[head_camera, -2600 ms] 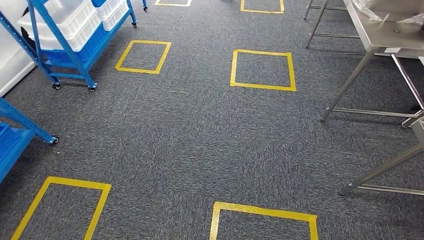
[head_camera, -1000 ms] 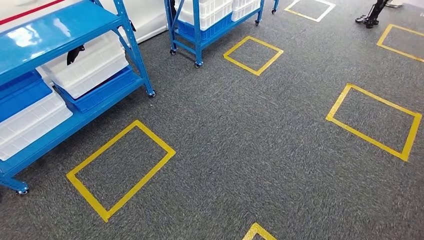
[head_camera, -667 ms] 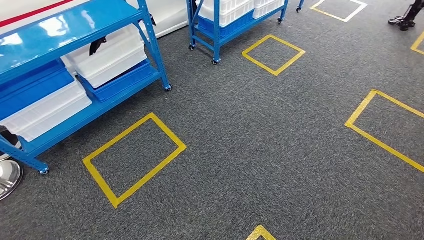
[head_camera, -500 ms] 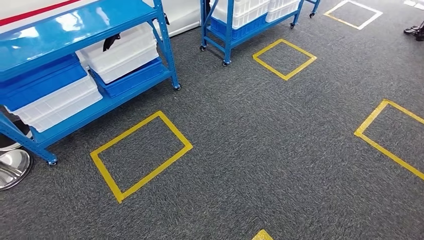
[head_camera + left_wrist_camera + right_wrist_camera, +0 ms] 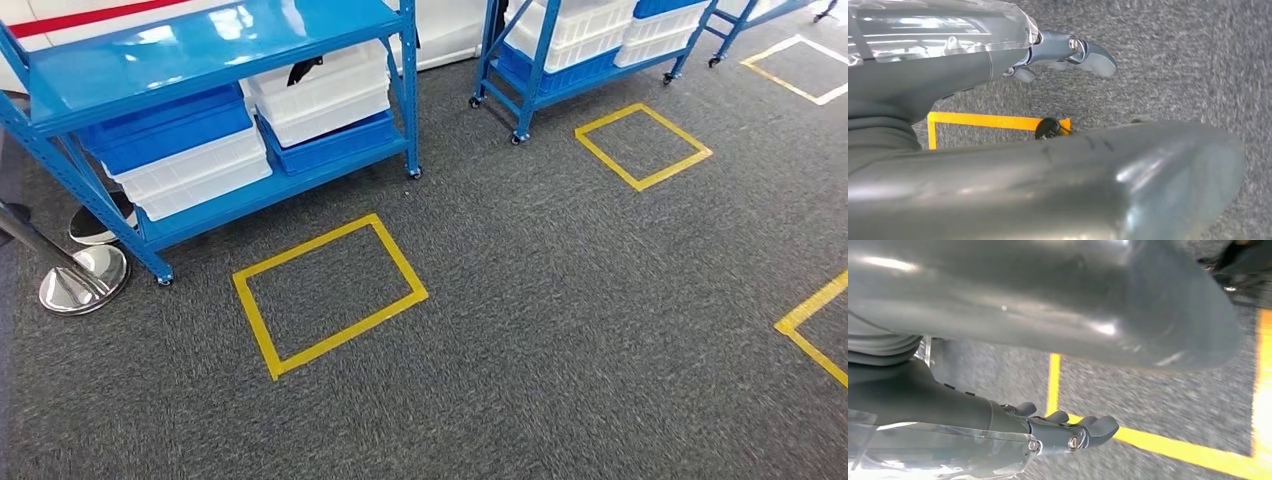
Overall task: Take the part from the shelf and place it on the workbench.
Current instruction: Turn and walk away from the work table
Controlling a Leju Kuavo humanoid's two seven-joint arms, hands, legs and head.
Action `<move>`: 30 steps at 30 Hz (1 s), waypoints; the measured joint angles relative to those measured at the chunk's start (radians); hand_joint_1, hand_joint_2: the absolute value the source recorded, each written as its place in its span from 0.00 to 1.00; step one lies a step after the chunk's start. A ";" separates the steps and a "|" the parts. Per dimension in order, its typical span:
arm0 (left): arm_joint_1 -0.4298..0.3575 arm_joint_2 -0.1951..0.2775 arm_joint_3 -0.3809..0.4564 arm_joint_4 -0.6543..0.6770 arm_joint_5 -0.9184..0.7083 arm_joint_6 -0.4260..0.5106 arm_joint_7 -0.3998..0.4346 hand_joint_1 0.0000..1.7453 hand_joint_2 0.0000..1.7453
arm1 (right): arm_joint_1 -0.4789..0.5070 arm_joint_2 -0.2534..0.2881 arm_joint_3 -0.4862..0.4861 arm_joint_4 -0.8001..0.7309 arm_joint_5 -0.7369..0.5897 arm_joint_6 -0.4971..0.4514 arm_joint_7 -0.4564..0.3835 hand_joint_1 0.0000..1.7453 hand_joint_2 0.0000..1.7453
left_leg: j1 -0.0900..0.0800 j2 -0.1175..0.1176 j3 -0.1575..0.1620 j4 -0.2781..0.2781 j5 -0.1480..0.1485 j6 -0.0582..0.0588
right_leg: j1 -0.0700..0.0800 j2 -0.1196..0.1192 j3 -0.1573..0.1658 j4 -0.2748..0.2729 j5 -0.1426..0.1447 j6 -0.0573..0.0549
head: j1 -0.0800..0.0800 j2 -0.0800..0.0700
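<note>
A chrome stanchion base point(image 5: 83, 279) stands beside yellow tape squares point(image 5: 328, 294) on grey carpet point(image 5: 560, 330).

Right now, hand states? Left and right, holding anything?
Left hand: holds nothing, hanging over the carpet; its fingers are open.
Right hand: same, nothing in it; open.

Blue shelf point(image 5: 215, 45) sits on grey carpet point(image 5: 560, 330), stacked white and blue bins point(image 5: 185, 150) on its lower level. Yellow tape square point(image 5: 330, 292) on the floor just in front, second shelf point(image 5: 590, 60) further along.
</note>
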 joint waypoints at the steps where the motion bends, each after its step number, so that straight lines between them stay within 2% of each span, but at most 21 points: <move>1: 0.000 0.000 0.000 0.000 0.001 0.002 0.000 0.00 0.00 | -0.001 0.000 0.000 0.001 0.000 0.000 0.000 0.00 0.00 | 0.000 -0.009 -0.005 0.003 -0.001 -0.006 | 0.001 0.010 0.004 -0.011 -0.002 -0.005 | 0.000 0.000; 3: 0.001 0.000 0.000 0.000 0.001 0.004 0.000 0.00 0.00 | -0.005 0.001 0.000 0.001 0.000 0.000 0.000 0.00 0.00 | 0.001 -0.023 -0.012 0.003 0.000 -0.019 | 0.003 -0.013 0.004 -0.015 -0.001 -0.018 | 0.000 0.000; 4: 0.002 0.001 0.000 0.000 0.001 0.004 0.001 0.00 0.00 | -0.006 0.002 0.000 0.001 0.000 0.000 0.000 0.00 0.00 | 0.001 -0.010 -0.016 0.010 -0.005 -0.024 | 0.002 -0.026 0.006 -0.018 0.000 -0.026 | -0.001 0.000; 5: 0.002 0.001 0.000 0.000 0.001 0.005 0.001 0.00 0.00 | -0.006 0.002 0.000 0.001 0.000 0.000 0.000 0.00 0.00 | 0.000 0.014 -0.027 0.032 -0.020 -0.029 | 0.001 -0.041 0.008 -0.021 0.001 -0.034 | -0.001 0.000; 7: -0.001 0.001 0.000 0.000 0.003 0.004 0.000 0.00 0.00 | -0.002 0.003 0.000 0.001 0.001 0.000 0.001 0.00 0.00 | 0.002 0.075 -0.080 0.143 -0.082 -0.038 | 0.004 -0.071 0.009 -0.024 -0.001 -0.045 | -0.001 0.000; 9: -0.002 0.001 0.000 0.000 0.006 0.003 -0.002 0.00 0.00 | 0.001 0.003 0.000 0.001 0.003 0.000 0.002 0.00 0.00 | 0.006 0.093 -0.146 0.275 -0.135 -0.045 | 0.008 -0.100 0.009 -0.024 -0.005 -0.048 | -0.001 0.000; 10: -0.001 0.001 0.000 0.000 0.009 0.001 -0.004 0.00 0.00 | 0.001 0.003 -0.001 0.001 0.002 0.000 0.002 0.00 0.00 | 0.008 0.095 -0.158 0.300 -0.135 -0.046 | 0.010 -0.109 0.010 -0.024 -0.009 -0.048 | -0.001 0.000; 11: 0.000 0.001 0.000 0.000 0.011 -0.001 -0.008 0.00 0.00 | 0.000 0.003 -0.002 0.001 -0.003 0.000 0.003 0.00 0.00 | 0.008 0.096 -0.150 0.287 -0.116 -0.046 | 0.011 -0.117 0.013 -0.024 -0.013 -0.046 | -0.001 0.000; 13: 0.003 0.001 0.001 0.000 0.016 -0.006 -0.016 0.00 0.00 | -0.003 0.004 -0.011 0.001 -0.019 -0.001 0.003 0.00 0.00 | 0.005 0.106 -0.077 0.154 -0.049 -0.034 | 0.012 -0.129 0.024 -0.025 -0.023 -0.040 | -0.001 0.000; 14: 0.003 0.002 0.001 0.000 0.017 -0.007 -0.018 0.00 0.00 | -0.004 0.005 -0.015 0.001 -0.026 -0.001 0.003 0.00 0.00 | 0.001 0.115 -0.039 0.084 -0.030 -0.026 | 0.012 -0.135 0.031 -0.025 -0.027 -0.036 | -0.001 0.000; 16: 0.002 0.003 0.001 0.000 0.019 -0.008 -0.022 0.00 0.00 | -0.007 0.007 -0.023 0.001 -0.030 -0.002 0.005 0.00 0.00 | -0.007 0.127 0.001 0.007 -0.027 -0.011 | 0.012 -0.144 0.042 -0.027 -0.031 -0.024 | -0.001 0.000; 18: 0.003 0.003 0.001 0.000 0.020 -0.008 -0.023 0.00 0.00 | -0.010 0.007 -0.026 0.000 -0.028 -0.003 0.007 0.00 0.00 | -0.008 0.122 0.010 -0.007 -0.034 0.002 | 0.010 -0.147 0.052 -0.021 -0.024 -0.009 | -0.001 0.000; 20: 0.007 0.002 0.002 0.000 0.021 -0.008 -0.024 0.00 0.00 | -0.011 0.007 -0.028 0.000 -0.025 -0.002 0.008 0.00 0.00 | -0.004 0.114 0.038 -0.022 -0.033 0.015 | 0.007 -0.130 0.046 0.013 -0.030 0.002 | 0.000 0.000; 21: 0.007 0.002 0.002 0.000 0.021 -0.008 -0.024 0.00 0.00 | -0.011 0.007 -0.029 -0.001 -0.024 -0.002 0.009 0.00 0.00 | -0.002 0.111 0.053 -0.027 -0.035 0.020 | 0.004 -0.115 0.026 0.050 -0.045 0.005 | 0.000 0.000; 22: 0.007 0.001 0.002 0.000 0.021 -0.008 -0.024 0.00 0.00 | -0.010 0.007 -0.029 -0.001 -0.023 -0.002 0.009 0.00 0.00 | -0.002 0.110 0.065 -0.031 -0.040 0.023 | 0.004 -0.099 -0.012 0.103 -0.067 0.007 | 0.001 0.000; 24: 0.005 0.000 0.002 0.000 0.022 -0.009 -0.024 0.00 0.00 | -0.008 0.007 -0.032 -0.001 -0.021 -0.002 0.009 0.00 0.00 | -0.002 0.103 0.083 -0.031 -0.055 0.026 | 0.005 -0.083 -0.103 0.216 -0.107 0.009 | 0.001 0.000; 25: 0.006 0.000 0.002 0.000 0.024 -0.009 -0.025 0.00 0.00 | -0.007 0.007 -0.033 -0.001 -0.019 -0.002 0.008 0.00 0.00 | -0.003 0.097 0.094 -0.031 -0.065 0.025 | 0.005 -0.081 -0.139 0.246 -0.119 0.010 | 0.001 0.000; 26: 0.006 0.000 0.002 0.000 0.026 -0.009 -0.024 0.00 0.00 | -0.005 0.007 -0.034 -0.001 -0.018 -0.002 0.008 0.00 0.00 | -0.003 0.091 0.108 -0.031 -0.076 0.024 | 0.006 -0.080 -0.159 0.244 -0.119 0.010 | 0.001 0.000; 27: 0.007 -0.001 0.002 0.000 0.028 -0.009 -0.024 0.00 0.00 | -0.002 0.006 -0.035 -0.001 -0.017 -0.002 0.008 0.00 0.00 | -0.002 0.085 0.125 -0.031 -0.090 0.022 | 0.006 -0.080 -0.165 0.210 -0.102 0.009 | 0.001 0.000; 28: 0.009 -0.002 0.002 0.000 0.030 -0.009 -0.024 0.00 0.00 | 0.002 0.005 -0.036 -0.001 -0.016 -0.002 0.008 0.00 0.00 | -0.002 0.080 0.142 -0.031 -0.105 0.019 | 0.006 -0.080 -0.161 0.155 -0.062 0.007 | 0.001 0.000; 30: 0.011 -0.005 0.004 0.000 0.032 -0.006 -0.022 0.00 0.00 | 0.010 0.003 -0.036 0.002 -0.012 -0.001 0.007 0.00 0.00 | -0.003 0.076 0.170 -0.031 -0.135 0.010 | 0.010 -0.077 -0.153 0.056 0.055 -0.002 | 0.001 0.000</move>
